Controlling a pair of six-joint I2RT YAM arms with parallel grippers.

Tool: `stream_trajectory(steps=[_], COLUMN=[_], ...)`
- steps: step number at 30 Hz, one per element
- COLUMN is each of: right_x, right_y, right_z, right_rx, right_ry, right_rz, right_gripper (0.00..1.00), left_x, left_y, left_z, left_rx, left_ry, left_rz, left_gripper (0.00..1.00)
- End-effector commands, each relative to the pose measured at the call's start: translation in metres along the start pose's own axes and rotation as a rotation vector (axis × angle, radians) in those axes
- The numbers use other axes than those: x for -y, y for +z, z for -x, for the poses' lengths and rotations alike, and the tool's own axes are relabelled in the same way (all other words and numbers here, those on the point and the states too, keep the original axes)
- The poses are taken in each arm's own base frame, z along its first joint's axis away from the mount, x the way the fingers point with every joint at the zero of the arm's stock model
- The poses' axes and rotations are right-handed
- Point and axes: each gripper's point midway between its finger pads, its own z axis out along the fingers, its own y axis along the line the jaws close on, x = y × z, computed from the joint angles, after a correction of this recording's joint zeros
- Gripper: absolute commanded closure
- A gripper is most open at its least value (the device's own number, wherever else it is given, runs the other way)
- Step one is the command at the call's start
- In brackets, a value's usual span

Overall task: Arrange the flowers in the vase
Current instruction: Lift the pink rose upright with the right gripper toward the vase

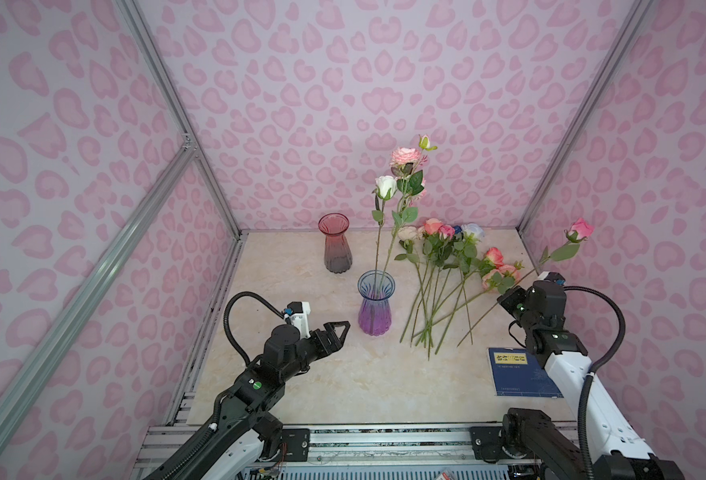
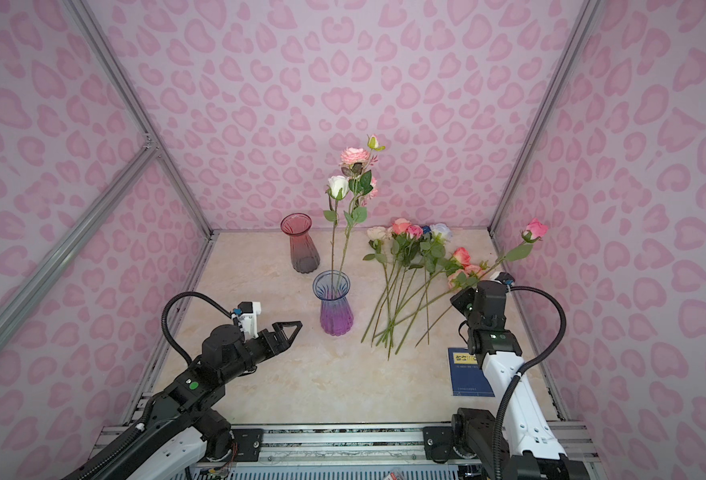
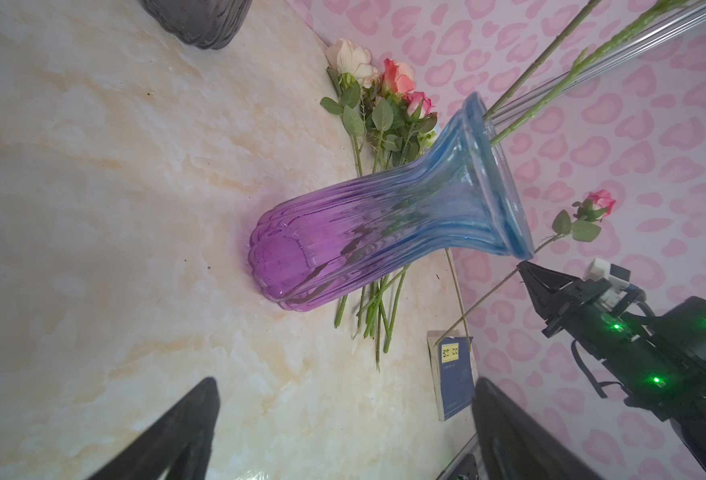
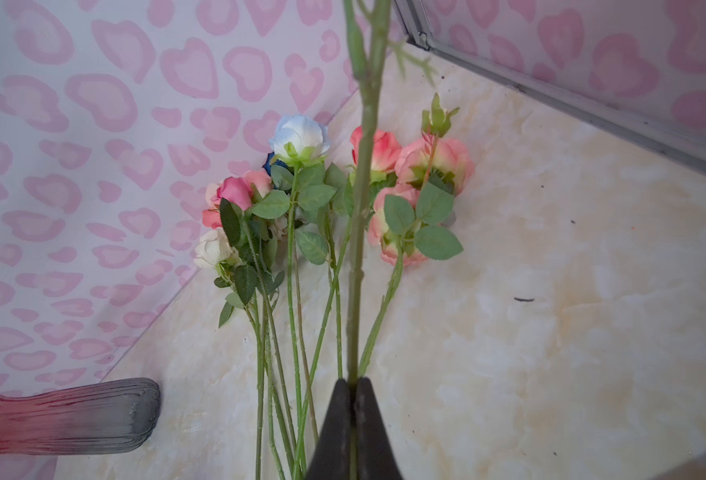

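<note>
Pinching a rose [image 1: 579,228] stem tight in the right gripper [image 4: 354,380], raised over the flowers [image 1: 446,266] lying right of the vase [image 1: 376,303]. Holding the left gripper [image 1: 340,328] wide open, raised, level, just short of that vase

Pink heart-print walls [image 1: 343,62], cream marble tabletop [image 1: 343,374], aluminium frame [image 1: 170,95].

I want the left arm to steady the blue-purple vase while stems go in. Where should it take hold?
Probably the narrow neck of the blue-purple vase, just under the flared rim, approached level from the side facing the open left gripper. Stems stand in the mouth, so not from above.
</note>
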Motion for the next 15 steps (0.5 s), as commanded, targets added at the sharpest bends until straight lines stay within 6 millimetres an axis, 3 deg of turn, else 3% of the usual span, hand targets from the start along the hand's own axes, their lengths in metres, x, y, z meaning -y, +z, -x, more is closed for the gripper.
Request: stream_trajectory(steps=[1,7,15], right_x=[-0.017,-0.063,-0.134], right_y=[-0.013,-0.040,-0.070], right_z=[0.011,0.035,0.029], right_rx=[0.054,0.150,0.192], right_ry=[-0.116,-0.264,-0.362], right_rz=[-0.005,0.018,0.189], right_gripper=[1.00,1.00,1.00], left_x=[0.005,0.008,0.014], left_y=[-0.002,-0.007,-0.013], left_z=[0.007,0.012,0.018], left_rx=[0.022,0.039,0.054], left_ry=[0.010,0.029,0.039], left_rz=[-0.004,0.006,0.006], left_gripper=[0.04,0.04,0.04])
